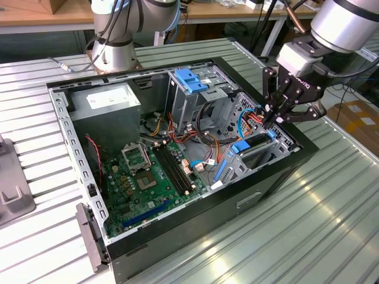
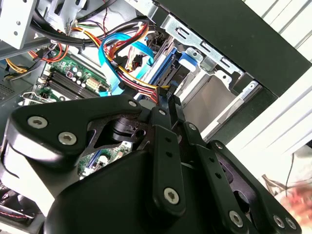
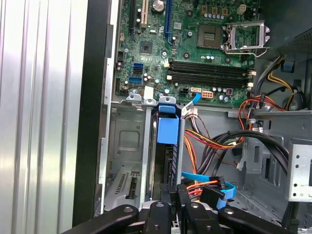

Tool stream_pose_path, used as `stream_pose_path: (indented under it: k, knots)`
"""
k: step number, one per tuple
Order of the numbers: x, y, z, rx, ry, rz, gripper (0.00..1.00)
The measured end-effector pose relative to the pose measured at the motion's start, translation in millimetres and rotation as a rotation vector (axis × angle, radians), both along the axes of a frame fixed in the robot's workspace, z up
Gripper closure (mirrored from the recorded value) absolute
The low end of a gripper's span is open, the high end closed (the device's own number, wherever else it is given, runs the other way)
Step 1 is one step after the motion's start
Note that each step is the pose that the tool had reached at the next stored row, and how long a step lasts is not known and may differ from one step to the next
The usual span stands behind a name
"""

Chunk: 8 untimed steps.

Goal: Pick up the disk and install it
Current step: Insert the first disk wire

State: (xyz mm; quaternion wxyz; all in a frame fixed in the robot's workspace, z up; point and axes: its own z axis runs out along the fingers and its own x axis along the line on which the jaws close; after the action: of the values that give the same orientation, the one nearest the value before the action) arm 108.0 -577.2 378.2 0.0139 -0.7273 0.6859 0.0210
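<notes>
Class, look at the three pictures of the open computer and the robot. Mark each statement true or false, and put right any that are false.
1. The computer case lies open on a ribbed metal table. True.
2. The disk lies flat on the table outside the case. False: the disk stands on edge in a metal bay inside the case, with its blue rail showing.
3. The hand is over the green motherboard. False: the hand is at the drive bay end of the case, right by the disk. The motherboard lies further toward the exterior view's left.
4. Coloured cables run beside the bay. True.
</notes>
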Motion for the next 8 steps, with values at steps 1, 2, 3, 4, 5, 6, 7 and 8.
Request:
stream_pose_path:
  k: [1, 2, 3, 4, 5, 6, 7, 8]
  knots:
    - [0.0, 0.0, -0.1, -0.0001, 0.0, 0.0, 0.82]
    - [0.0, 0.0, -0.2, 0.0, 0.0, 0.0, 0.82]
    - [-0.1, 0.0, -0.4, 0.0001, 0.0, -0.001, 0.82]
    - [-0.1, 0.0, -0.4, -0.0001, 0.0, -0.001, 0.82]
    - [-0.1, 0.0, -0.6, -0.0002, 0.0, -0.001, 0.82]
    - [-0.1, 0.2, -0.9, 0.0001, -0.0001, -0.001, 0.82]
    - [-0.1, 0.4, -1.2, 0.0002, 0.0, -0.001, 0.82]
    - [-0.1, 0.7, -1.0, -0.0003, 0.0, -0.001, 0.82]
